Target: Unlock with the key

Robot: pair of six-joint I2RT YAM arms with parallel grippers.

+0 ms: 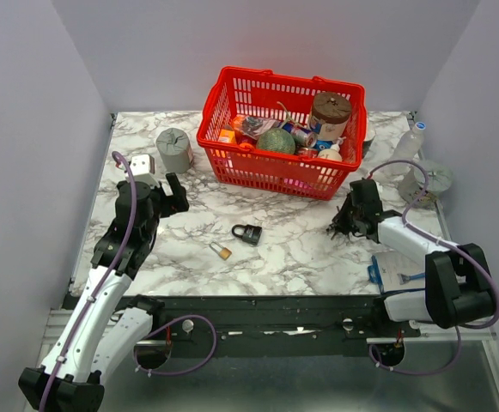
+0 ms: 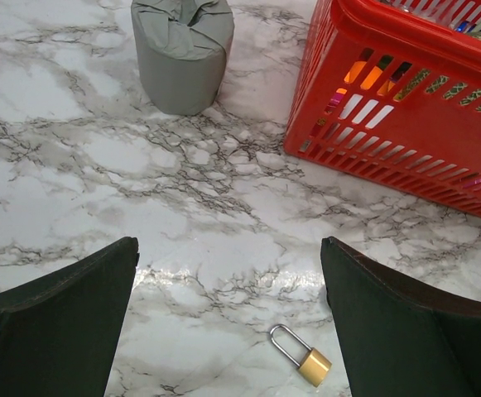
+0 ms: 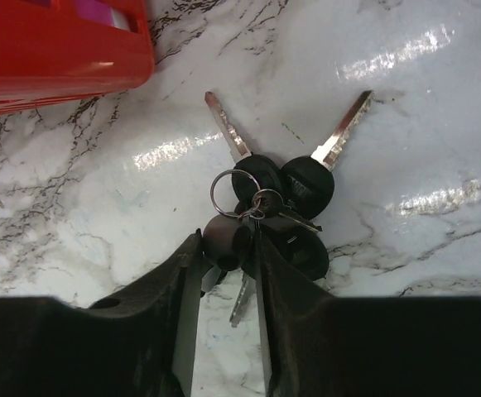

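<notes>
The key bunch [image 3: 269,194], dark heads with thin silvery blades on a ring, lies on the marble table; my right gripper [image 3: 228,244] is shut on one dark key head. In the top view the bunch [image 1: 343,225] sits at the right gripper [image 1: 352,221], right of centre. The black padlock [image 1: 247,233] lies mid-table, apart from both grippers. A small brass padlock with a silver loop [image 1: 222,251] [image 2: 302,356] lies near it. My left gripper [image 2: 228,273] [image 1: 170,196] is open and empty above the table, the brass padlock below between its fingers.
A red basket [image 1: 223,142] [image 2: 372,141] full of items stands at the back centre. A grey taped cylinder [image 1: 173,150] [image 2: 182,54] stands back left. A clear bottle [image 1: 408,146] and a roll [image 1: 434,178] sit at the right edge.
</notes>
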